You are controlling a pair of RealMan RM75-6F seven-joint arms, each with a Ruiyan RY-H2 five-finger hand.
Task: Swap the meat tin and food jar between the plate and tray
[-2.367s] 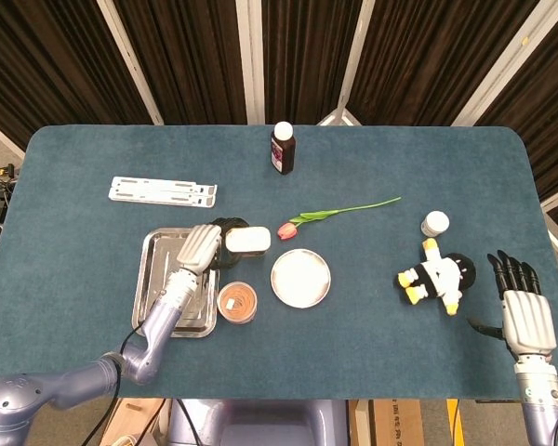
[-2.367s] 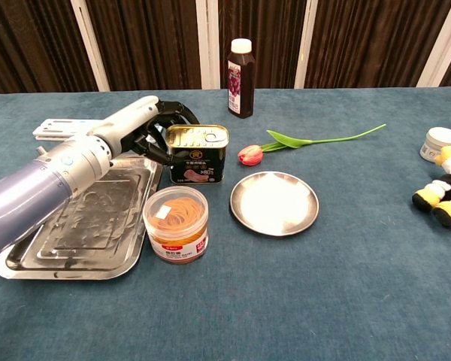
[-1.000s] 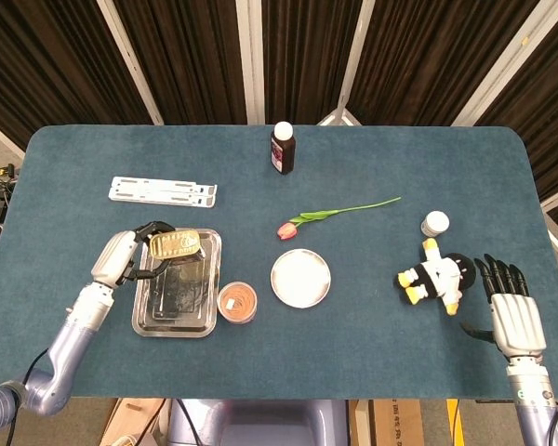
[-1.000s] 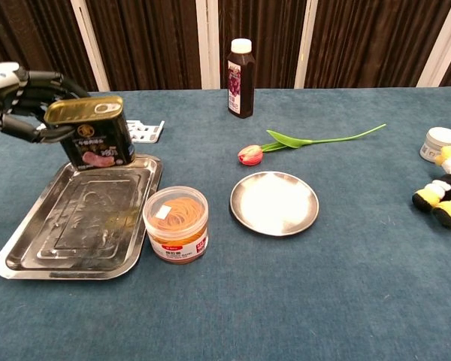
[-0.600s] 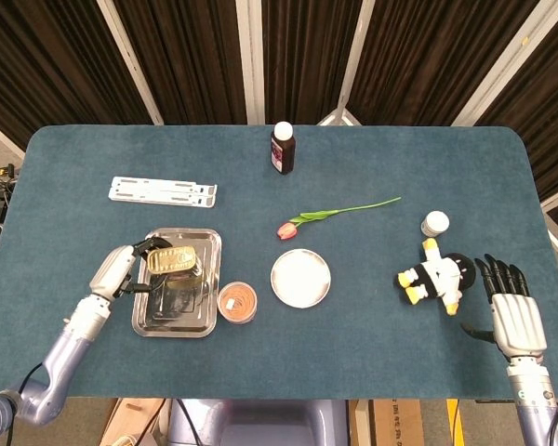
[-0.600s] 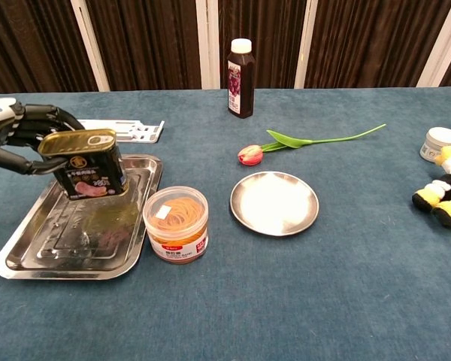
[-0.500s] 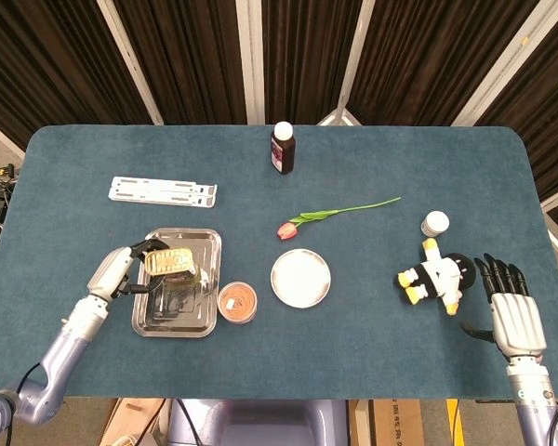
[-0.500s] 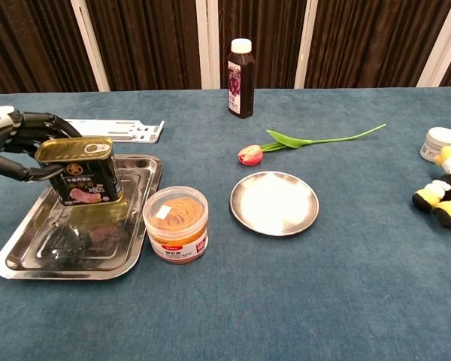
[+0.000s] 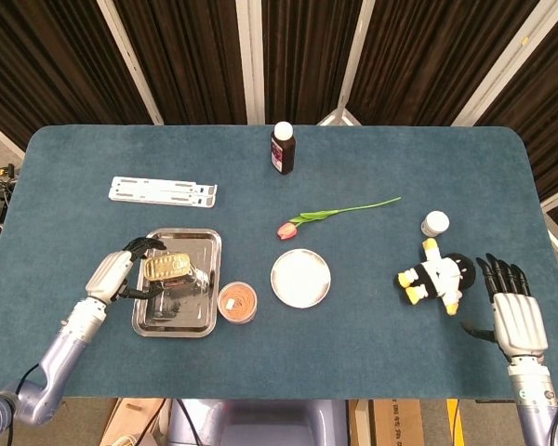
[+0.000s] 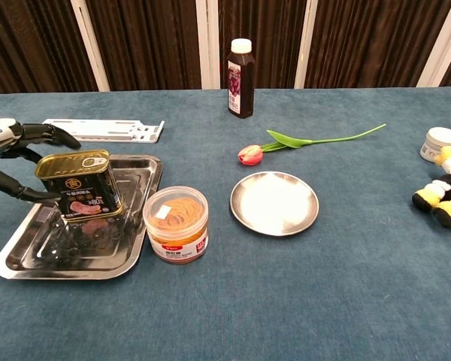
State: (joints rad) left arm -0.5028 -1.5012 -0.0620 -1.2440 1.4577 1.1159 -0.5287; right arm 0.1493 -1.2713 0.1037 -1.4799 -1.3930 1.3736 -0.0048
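Note:
The meat tin (image 9: 168, 268) (image 10: 79, 186) stands upright in the steel tray (image 9: 149, 325) (image 10: 30, 263), towards its far left part. My left hand (image 9: 116, 274) (image 10: 7, 162) is at the tin's left side, fingers spread around it; a gap shows between the upper fingers and the lid, and the thumb tip lies close to its lower left edge. The food jar (image 9: 236, 302) (image 10: 177, 223), clear with an orange label, stands on the cloth between tray and plate. The round plate (image 9: 300, 278) (image 10: 274, 203) is bare. My right hand (image 9: 516, 311) is held open above the table at the far right.
A dark bottle (image 9: 282, 149) (image 10: 240, 79) stands at the back. A tulip (image 9: 335, 214) (image 10: 252, 155) lies behind the plate. A plush toy (image 9: 437, 277) (image 10: 440, 192) and a small white jar (image 9: 435, 223) (image 10: 441, 143) are right. A white bracket (image 9: 163, 191) (image 10: 101, 129) lies behind the tray.
My left hand carried the meat tin from beside the plate over to the tray, lowered it onto the tray floor, and its fingers have loosened off the tin. The right hand stayed put.

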